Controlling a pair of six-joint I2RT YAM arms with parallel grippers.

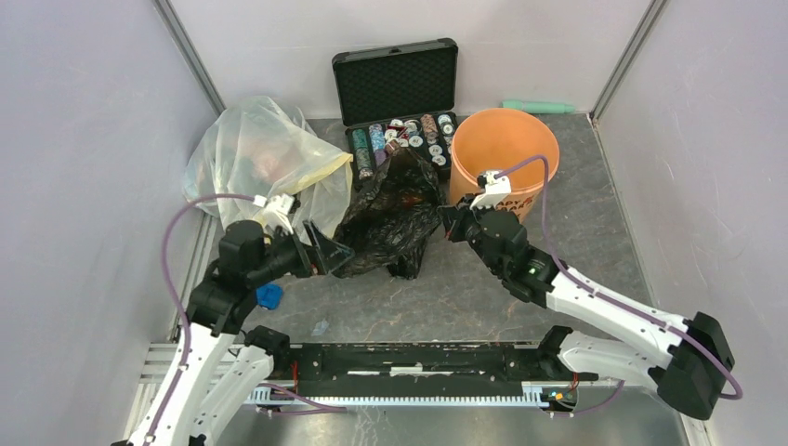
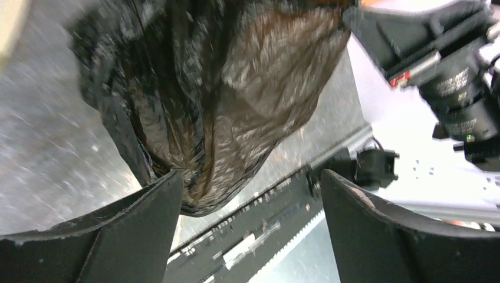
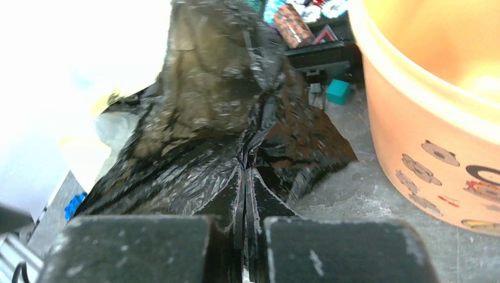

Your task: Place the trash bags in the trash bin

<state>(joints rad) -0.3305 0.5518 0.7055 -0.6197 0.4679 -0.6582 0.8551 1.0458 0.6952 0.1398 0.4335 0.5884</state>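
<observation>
the trash bag (image 1: 390, 218) is glossy black, with brownish patches where light comes through the thin plastic. the trash bin (image 1: 506, 139) is peach-orange, its side printed with small brown cartoon animals and dark lettering. the big bag (image 1: 260, 153) at the table's far left is translucent yellowish-clear. the case (image 1: 395, 84) is black with dimpled black foam; its chips (image 1: 400, 135) are red, green, white and brown. the table (image 1: 604, 214) is mottled grey. a small object (image 1: 269, 295) near its left edge is blue.

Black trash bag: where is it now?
Top view: the black bag lies mid-table between the clear bag (left) and orange bucket (right), pinched in the right arm's jaws.
</observation>
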